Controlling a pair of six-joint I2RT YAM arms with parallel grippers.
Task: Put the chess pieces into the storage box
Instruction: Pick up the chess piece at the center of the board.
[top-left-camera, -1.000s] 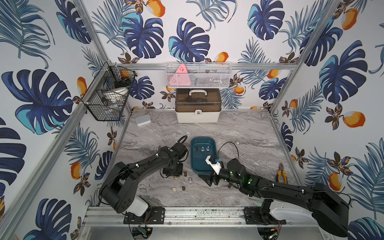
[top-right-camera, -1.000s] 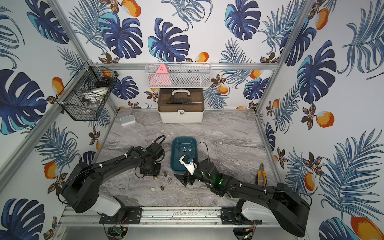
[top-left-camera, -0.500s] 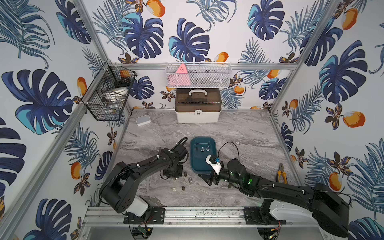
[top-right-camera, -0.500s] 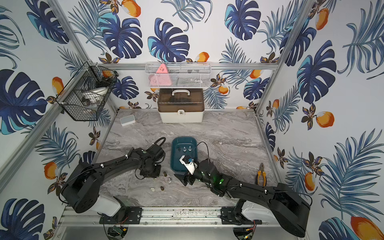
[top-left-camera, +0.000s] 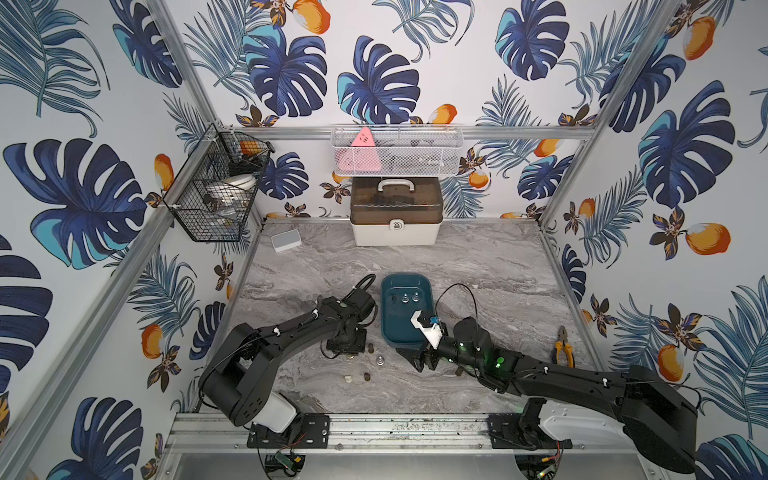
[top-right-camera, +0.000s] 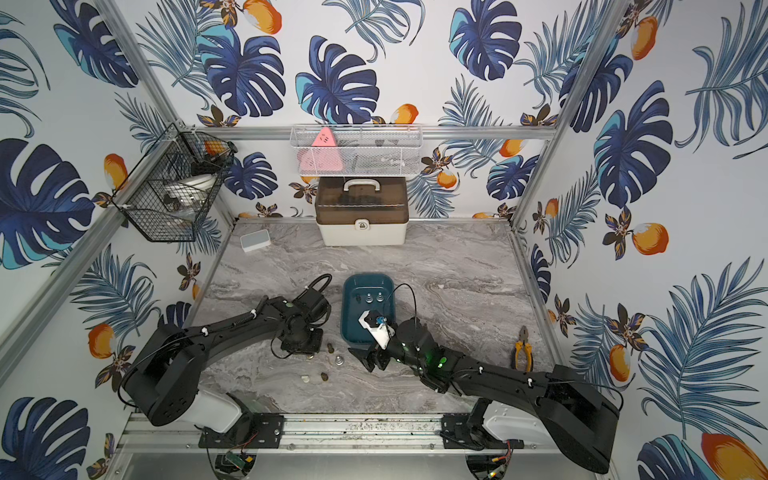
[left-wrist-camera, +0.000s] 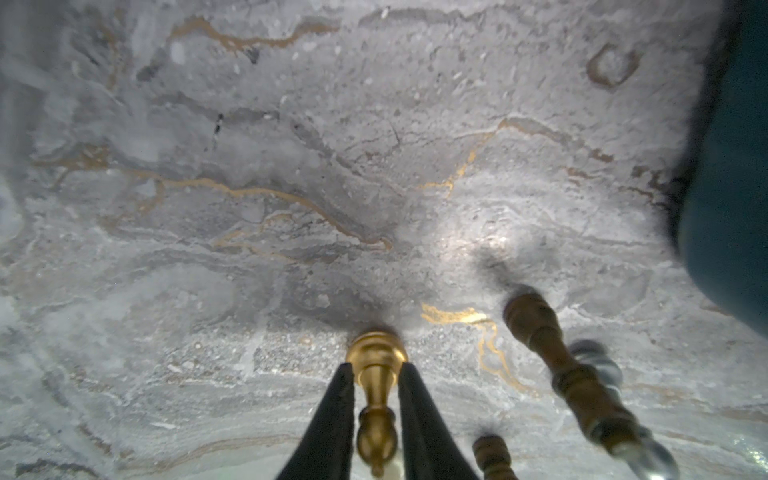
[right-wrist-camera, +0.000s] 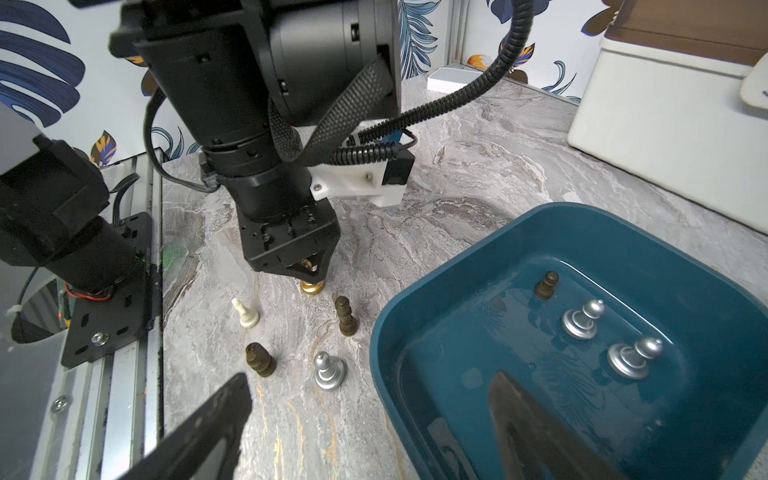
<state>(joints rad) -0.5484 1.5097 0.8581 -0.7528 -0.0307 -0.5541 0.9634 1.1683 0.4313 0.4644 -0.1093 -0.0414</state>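
Note:
The storage box (top-left-camera: 385, 320) is a dark teal tray at mid table; a dark chess piece (right-wrist-camera: 546, 286) and two silver ones (right-wrist-camera: 582, 320) stand inside it. Left of it on the marble stand several more: a gold piece (left-wrist-camera: 376, 374), a tall dark one (right-wrist-camera: 345, 318), a short dark one (right-wrist-camera: 259, 359), a silver one (right-wrist-camera: 329, 370) and a whitish one (right-wrist-camera: 247, 316). My left gripper (left-wrist-camera: 376, 368) points straight down, closing on the gold piece, whose base rests on the table. My right gripper (right-wrist-camera: 370, 378) is open, straddling the box's near rim (right-wrist-camera: 386, 332).
A white case with a brown lid (top-left-camera: 395, 216) stands at the back wall, a small white-grey box (top-left-camera: 286, 240) at the back left. Yellow-handled pliers (top-left-camera: 563, 351) lie at the right edge. A wire basket (top-left-camera: 216, 195) and a mesh shelf (top-left-camera: 397, 149) hang on the walls.
The left gripper's jaws have narrowed onto the gold piece while the arm stayed low over it. The right arm has not moved.

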